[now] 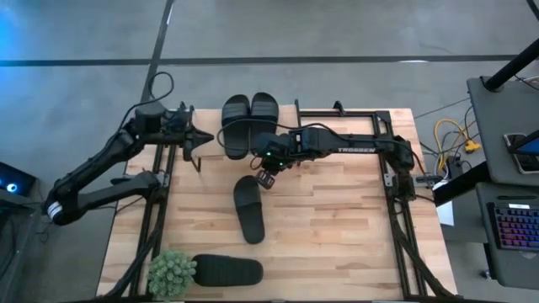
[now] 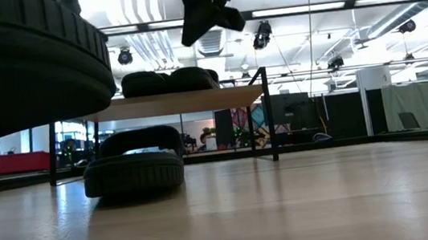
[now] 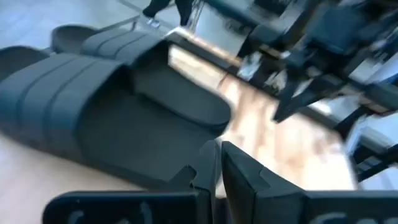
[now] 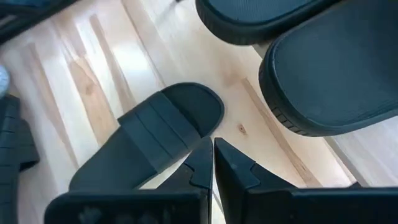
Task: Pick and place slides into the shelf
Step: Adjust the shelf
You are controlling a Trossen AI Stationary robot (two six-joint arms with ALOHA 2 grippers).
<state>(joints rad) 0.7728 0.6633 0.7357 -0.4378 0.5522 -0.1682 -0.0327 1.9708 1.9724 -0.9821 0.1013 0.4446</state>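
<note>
Arms first: the right arm reaches in from the table's right side, stretched across toward the middle, its right gripper [image 1: 268, 175] hanging above the table just beyond the toe of a lone slide [image 1: 248, 209]; in its wrist view the fingers [image 4: 205, 163] are pressed together with nothing between them. The left arm is bent along the table's left edge, its left gripper [image 1: 202, 138] pointing at the shelf; its fingers [image 3: 217, 163] also sit closed and empty.

Four black slides show. Two slides [image 1: 250, 124] lie side by side on the shelf [image 2: 176, 102], whose light board stands on thin black legs at the far edge. The lone one lies on the tabletop mid-table, and a fourth slide [image 1: 227, 271] lies near the front edge, beside one small green potted plant [image 1: 172, 273], perhaps touching it.

The table [image 1: 337, 236] is pale wooden planking. Beyond it the low view shows a large hall with ceiling lights.
</note>
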